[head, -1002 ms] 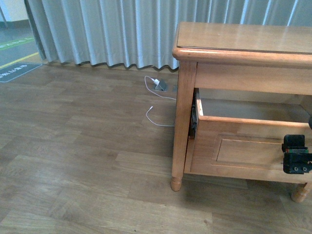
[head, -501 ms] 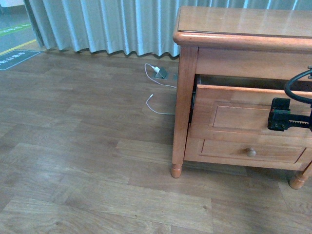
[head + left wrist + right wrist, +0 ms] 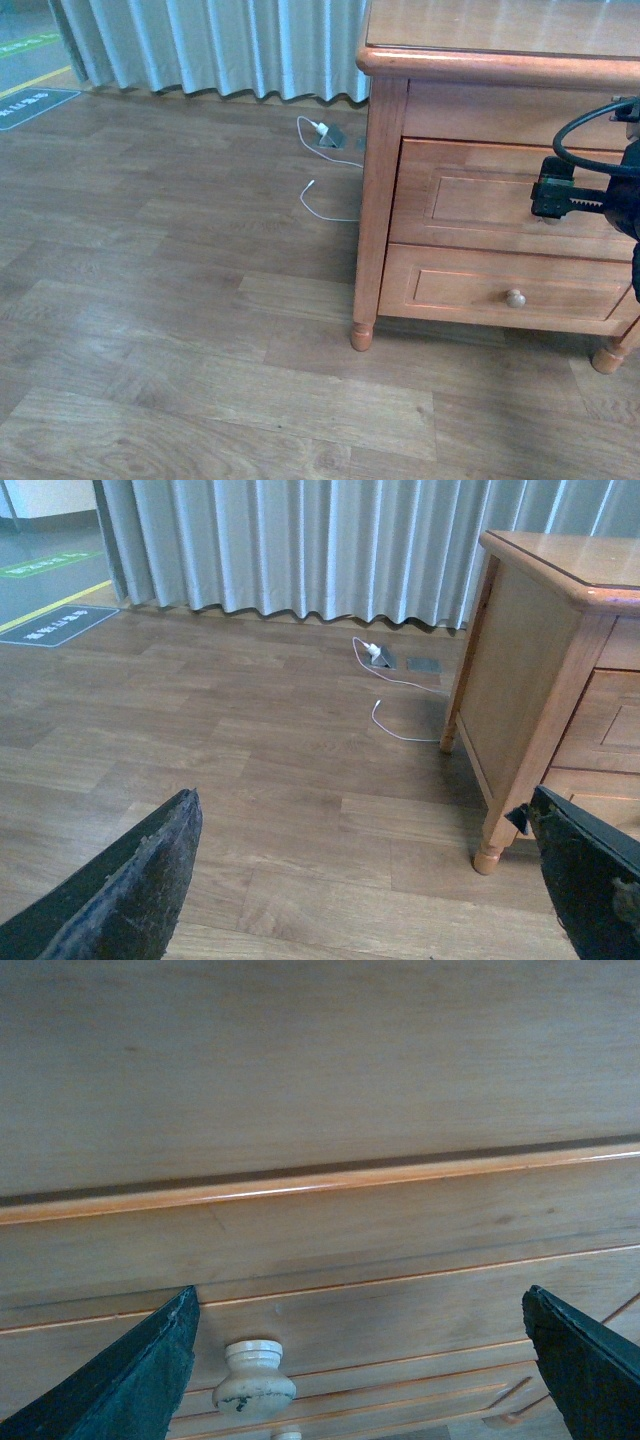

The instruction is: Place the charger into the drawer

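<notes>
The tall honey-brown drawer [image 3: 470, 200] is shut flush in the nightstand. My right gripper [image 3: 553, 195] is open and empty right in front of its panel, covering the knob in the front view. In the right wrist view the drawer front [image 3: 400, 1220] is a strip low in the frame and its pale round knob [image 3: 254, 1380] sits between my open fingers [image 3: 120, 1380], nearer one of them, touching neither. My left gripper [image 3: 370, 880] is open and empty above the floor. The charger with the black cable is out of view.
A white charger with a thin white cable [image 3: 322, 132] lies on the floor by the curtain; it also shows in the left wrist view [image 3: 372, 650]. The shallower drawer [image 3: 514, 298] is shut below. The nightstand leg [image 3: 361, 335] stands on wood flooring.
The tall drawer, wide open a second ago, has slid in and is now shut. My right gripper has risen and moved in with the drawer front. The camera view has tilted down.
</notes>
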Motion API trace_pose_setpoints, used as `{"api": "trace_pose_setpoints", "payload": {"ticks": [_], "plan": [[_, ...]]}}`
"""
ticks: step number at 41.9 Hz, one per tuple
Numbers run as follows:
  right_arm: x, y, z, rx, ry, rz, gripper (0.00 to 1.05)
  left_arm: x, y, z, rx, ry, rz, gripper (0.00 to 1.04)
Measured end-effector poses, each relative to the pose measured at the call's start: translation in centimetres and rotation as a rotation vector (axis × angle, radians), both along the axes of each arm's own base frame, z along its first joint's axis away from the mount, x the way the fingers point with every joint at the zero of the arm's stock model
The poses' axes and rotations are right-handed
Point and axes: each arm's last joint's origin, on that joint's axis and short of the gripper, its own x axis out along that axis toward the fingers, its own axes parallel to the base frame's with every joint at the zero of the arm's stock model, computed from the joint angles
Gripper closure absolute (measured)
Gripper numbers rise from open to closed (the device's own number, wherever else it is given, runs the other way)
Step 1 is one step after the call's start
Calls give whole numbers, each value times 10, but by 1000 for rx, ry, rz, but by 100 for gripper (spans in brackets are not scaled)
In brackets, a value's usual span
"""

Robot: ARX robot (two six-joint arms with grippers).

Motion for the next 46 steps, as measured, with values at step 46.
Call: {"api": "trace_pose_setpoints", "payload": {"ticks": [46], "plan": [[-173,-15,91,170,41,218,8,0,0,0,0,0,0,6]]}}
